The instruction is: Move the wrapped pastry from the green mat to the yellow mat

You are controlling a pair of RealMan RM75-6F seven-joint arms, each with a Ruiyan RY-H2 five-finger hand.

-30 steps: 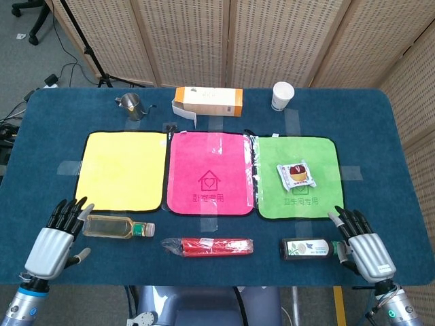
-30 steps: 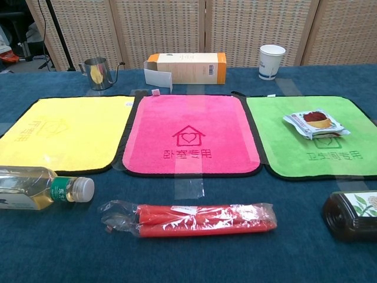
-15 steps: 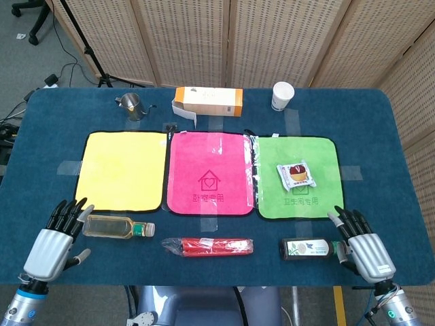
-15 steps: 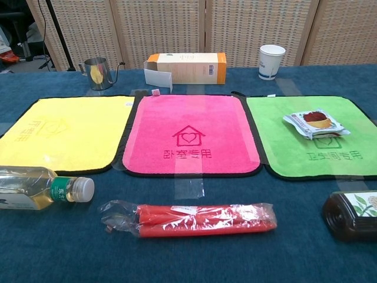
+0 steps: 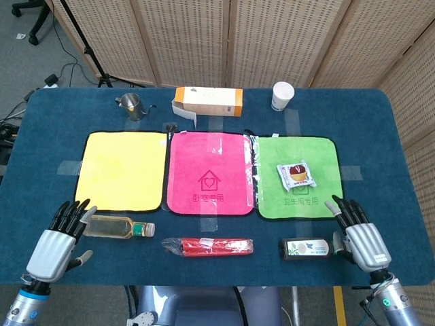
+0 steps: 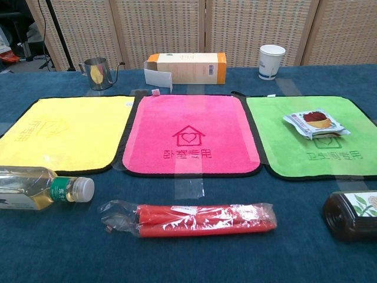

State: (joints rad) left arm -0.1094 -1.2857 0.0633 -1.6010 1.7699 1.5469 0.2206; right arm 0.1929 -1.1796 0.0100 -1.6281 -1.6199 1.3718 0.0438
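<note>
The wrapped pastry (image 5: pixel 296 174) lay flat on the green mat (image 5: pixel 268 196), at about its centre, a round brown-topped cake in a clear, white-edged packet just above the mat's printed characters. The yellow mat (image 5: pixel 121 170) lay spread flat at the far left, beside a pink mat (image 5: pixel 210 149) that separated the two.

Three mats are lying side by side on the desk (image 5: pixel 380 136): one yellow mat (image 5: pixel 122 170), one pink mat (image 5: pixel 209 173), one green mat (image 5: pixel 272 183). One wrapped pastry (image 5: pixel 296 174), two bottles (one clear (image 5: pixel 117 227), one dark (image 5: pixel 307 248)), one red packet (image 5: pixel 209 246), one carton (image 5: pixel 208 102), one paper cup (image 5: pixel 283 95) and one metal pitcher (image 5: pixel 132 106) are sitting there. Two hands, left (image 5: pixel 56 241) and right (image 5: pixel 360 234), are showing.
</note>
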